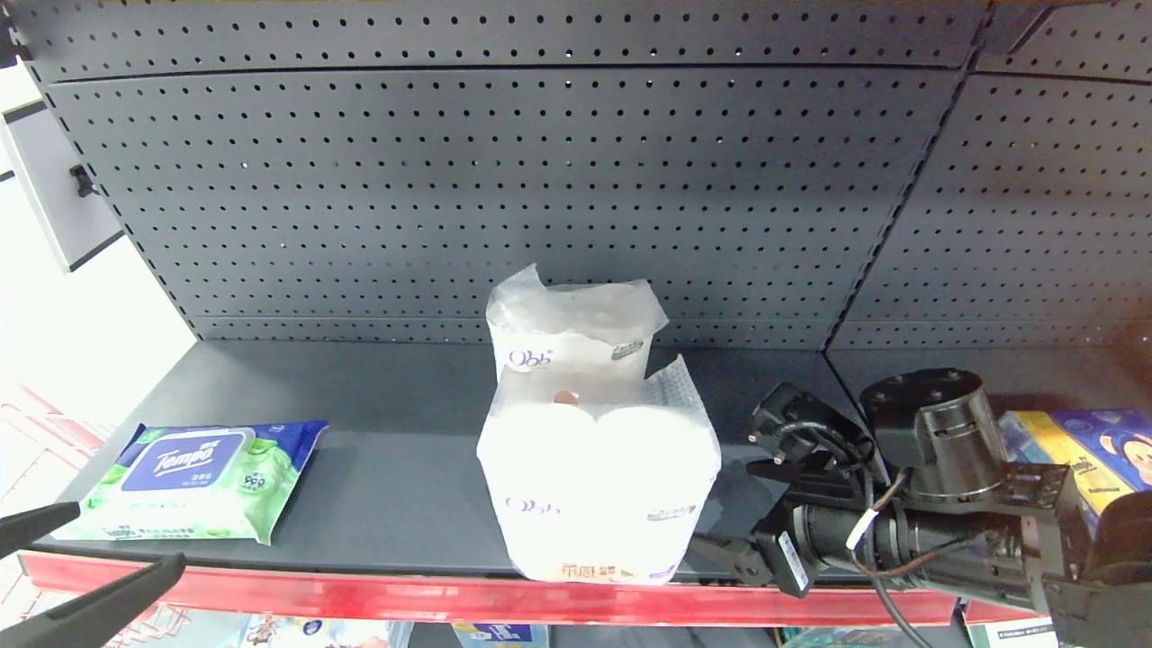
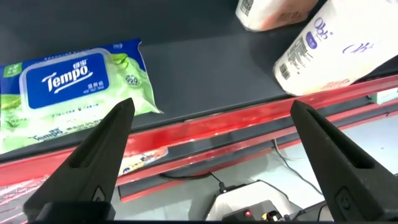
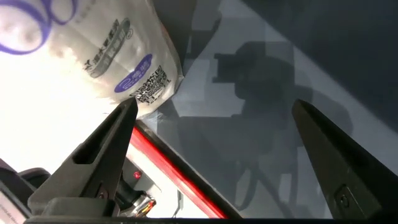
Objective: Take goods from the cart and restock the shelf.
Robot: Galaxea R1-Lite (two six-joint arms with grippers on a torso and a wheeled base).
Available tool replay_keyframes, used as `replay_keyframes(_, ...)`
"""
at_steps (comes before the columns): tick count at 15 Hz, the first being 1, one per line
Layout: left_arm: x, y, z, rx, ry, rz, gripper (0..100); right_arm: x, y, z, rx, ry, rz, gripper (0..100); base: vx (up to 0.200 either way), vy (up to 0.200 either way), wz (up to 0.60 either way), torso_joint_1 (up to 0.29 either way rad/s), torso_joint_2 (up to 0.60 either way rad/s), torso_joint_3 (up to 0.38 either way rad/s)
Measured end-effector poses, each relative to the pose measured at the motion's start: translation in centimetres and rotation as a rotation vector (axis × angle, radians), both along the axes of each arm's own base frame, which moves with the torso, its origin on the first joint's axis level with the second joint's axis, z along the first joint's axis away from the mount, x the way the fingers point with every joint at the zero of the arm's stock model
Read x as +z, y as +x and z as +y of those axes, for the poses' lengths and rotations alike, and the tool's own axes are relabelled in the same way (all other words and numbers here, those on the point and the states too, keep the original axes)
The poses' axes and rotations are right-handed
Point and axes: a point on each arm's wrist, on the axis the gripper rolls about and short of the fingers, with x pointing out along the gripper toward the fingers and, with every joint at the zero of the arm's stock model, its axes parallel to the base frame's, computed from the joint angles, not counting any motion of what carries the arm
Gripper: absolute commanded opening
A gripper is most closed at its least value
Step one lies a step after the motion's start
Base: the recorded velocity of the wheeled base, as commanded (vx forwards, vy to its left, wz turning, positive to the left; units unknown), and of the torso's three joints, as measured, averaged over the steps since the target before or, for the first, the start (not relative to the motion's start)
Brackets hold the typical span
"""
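Note:
Two white toilet-roll packs stand mid-shelf, the front pack [image 1: 598, 486] at the red edge and the rear pack [image 1: 571, 333] right behind it. A green and blue wet-wipes pack [image 1: 189, 481] lies flat at the shelf's left front. My right gripper [image 1: 733, 522] is open beside the front pack's right lower corner; in its wrist view the gripper [image 3: 214, 106] holds nothing and the pack [image 3: 74, 50] sits just outside one finger. My left gripper [image 1: 130, 535] hangs open in front of the shelf edge, below the wipes; its wrist view shows the gripper [image 2: 211, 104], the wipes [image 2: 68, 87] and the front pack [image 2: 336, 43].
A grey pegboard wall [image 1: 540, 180] backs the shelf [image 1: 405, 432]. A blue and yellow package [image 1: 1089, 450] lies on the shelf at far right, behind my right arm. The red front lip [image 1: 360, 594] runs along the shelf, with more goods [image 1: 306, 630] below it.

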Motion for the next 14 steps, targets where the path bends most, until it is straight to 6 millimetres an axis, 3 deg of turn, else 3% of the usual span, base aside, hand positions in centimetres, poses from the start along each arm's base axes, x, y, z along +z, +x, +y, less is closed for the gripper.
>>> replay_keyframes(14, -0.3, -0.1, 0.0, 0.001, -0.001, 0.009, 100, -0.3, -0.1, 1.4, 0.038, 0.003, 0.015, 100, 0.0, 0.0, 0.0, 0.0, 0.0, 0.0)
